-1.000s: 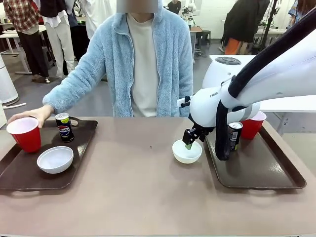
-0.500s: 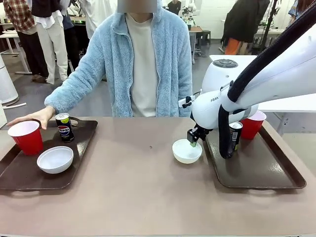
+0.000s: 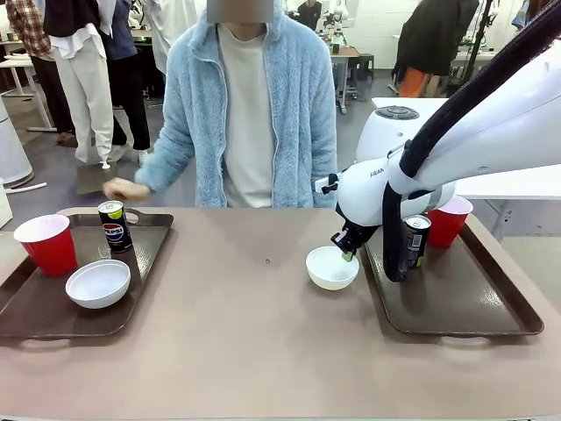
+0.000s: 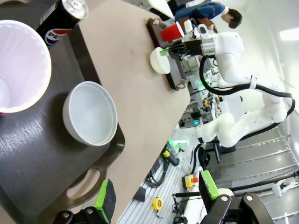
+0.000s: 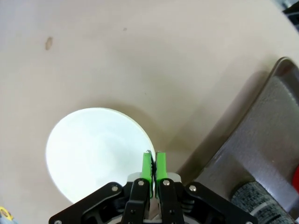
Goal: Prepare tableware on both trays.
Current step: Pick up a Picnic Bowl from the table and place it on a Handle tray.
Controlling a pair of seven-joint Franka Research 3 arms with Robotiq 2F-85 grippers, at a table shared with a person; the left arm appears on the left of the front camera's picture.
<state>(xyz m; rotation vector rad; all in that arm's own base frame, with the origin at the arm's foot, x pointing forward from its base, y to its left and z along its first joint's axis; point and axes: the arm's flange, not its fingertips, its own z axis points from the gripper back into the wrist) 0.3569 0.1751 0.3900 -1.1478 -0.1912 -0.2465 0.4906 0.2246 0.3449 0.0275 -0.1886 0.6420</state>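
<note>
On the left tray (image 3: 26, 317) stand a red cup (image 3: 44, 241), a black Pepsi can (image 3: 114, 225) and a white bowl (image 3: 98, 283). The right tray (image 3: 456, 303) carries a second red cup (image 3: 447, 221) and can (image 3: 415, 241). Between the trays, a second white bowl (image 3: 328, 270) sits on the table beside the right tray. My right gripper (image 3: 348, 255) is shut on its rim, green pads (image 5: 148, 167) pinching the edge of the bowl (image 5: 93, 149). My left gripper (image 4: 156, 196) hangs open above the left tray's bowl (image 4: 91, 112), cup (image 4: 18, 70) and can (image 4: 60, 18).
A person in a pale blue fleece stands at the far side, one hand (image 3: 127, 189) held above the table's far edge near the left tray. The right tray's rim (image 5: 268, 79) lies just beside the pinched bowl. Bare tabletop (image 3: 237, 333) spans the middle.
The person's hand let go of the left red cup and pulled back. My right gripper shifted from inside the bowl to its right rim and shut on it.
</note>
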